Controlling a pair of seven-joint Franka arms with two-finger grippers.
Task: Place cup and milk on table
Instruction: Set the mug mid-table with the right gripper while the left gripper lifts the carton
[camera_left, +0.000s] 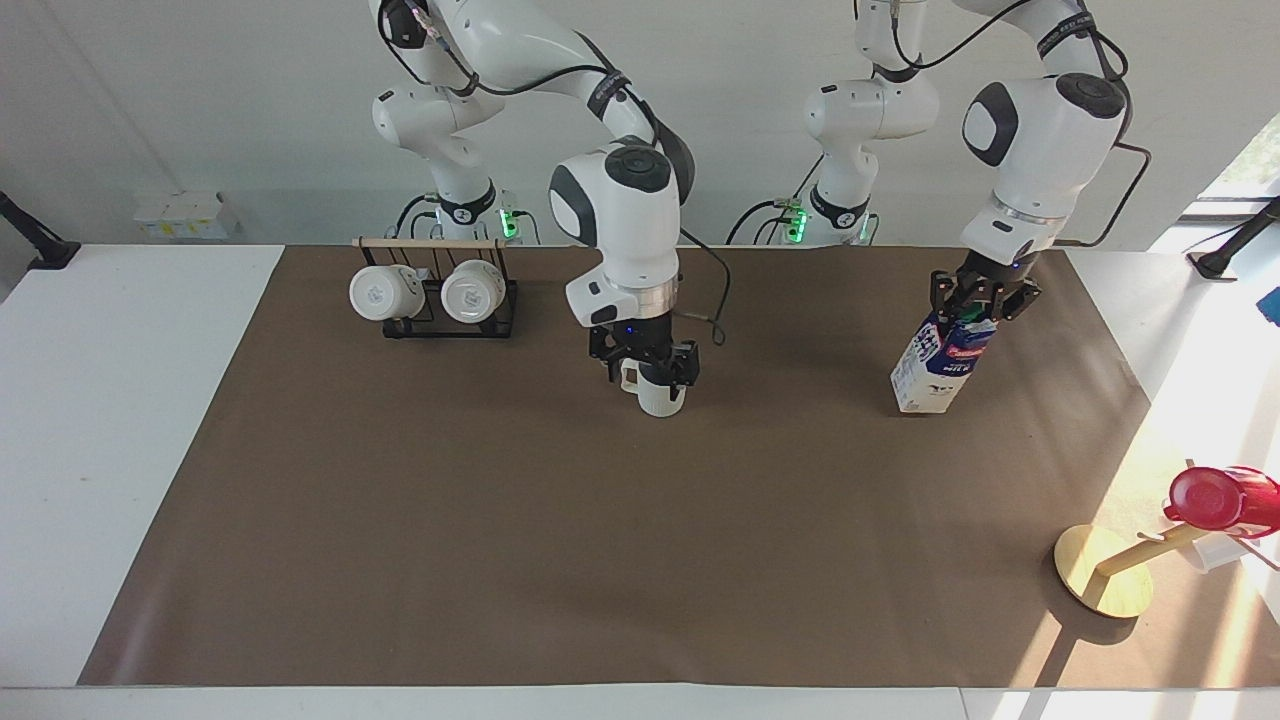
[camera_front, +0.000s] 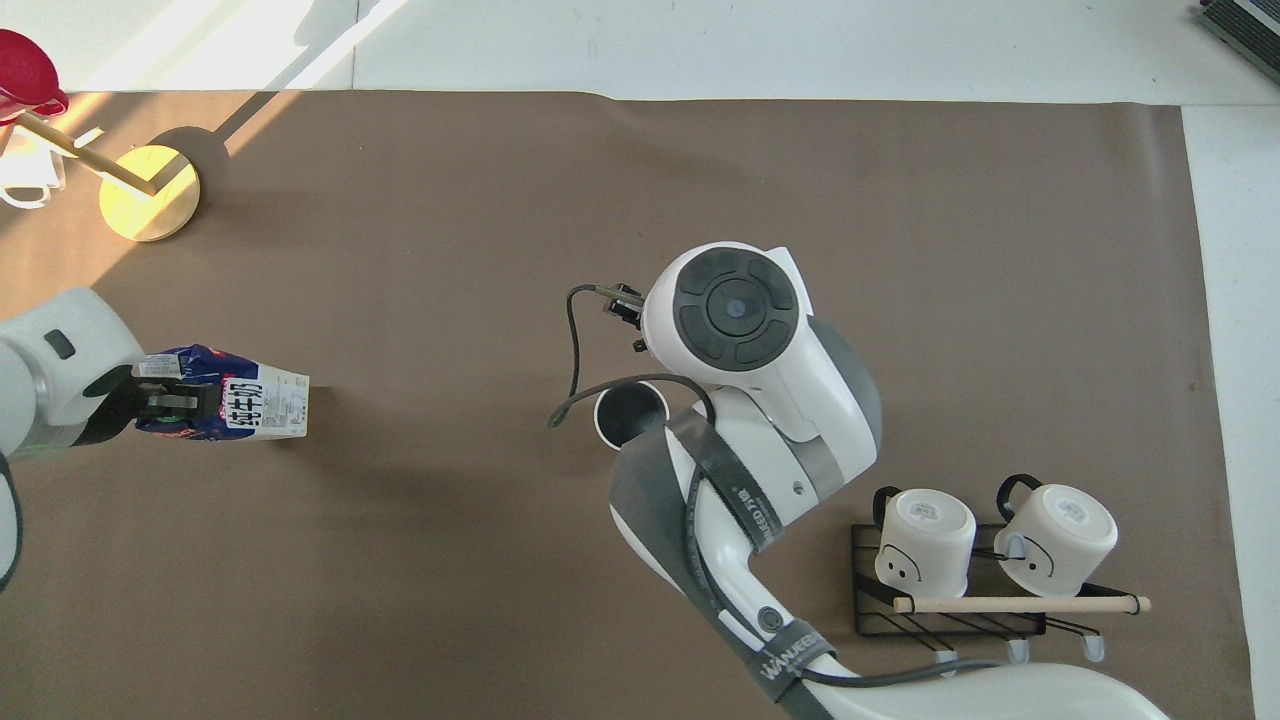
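The off-white cup (camera_left: 660, 398) stands upright on the brown mat (camera_left: 500, 550) of the table (camera_left: 100, 400), and its grey-blue inside (camera_front: 628, 414) shows from above. My right gripper (camera_left: 648, 368) hangs well above the cup and off to its far side from the robots, open, with its fingers spread. The right wrist hides that gripper in the overhead view. Toward the left arm's end, the blue-and-white milk (camera_left: 938, 368) (camera_front: 262, 410) leans with its base at the mat. My left gripper (camera_left: 980, 303) (camera_front: 165, 405) is shut on the milk's top by the green cap.
A black wire rack (camera_left: 435, 300) (camera_front: 950, 600) with two glossy white mugs sits near the right arm's base. A round wooden stand (camera_left: 1100, 585) (camera_front: 150, 192) carrying a red cup (camera_left: 1222, 498) stands at the left arm's end, farther from the robots.
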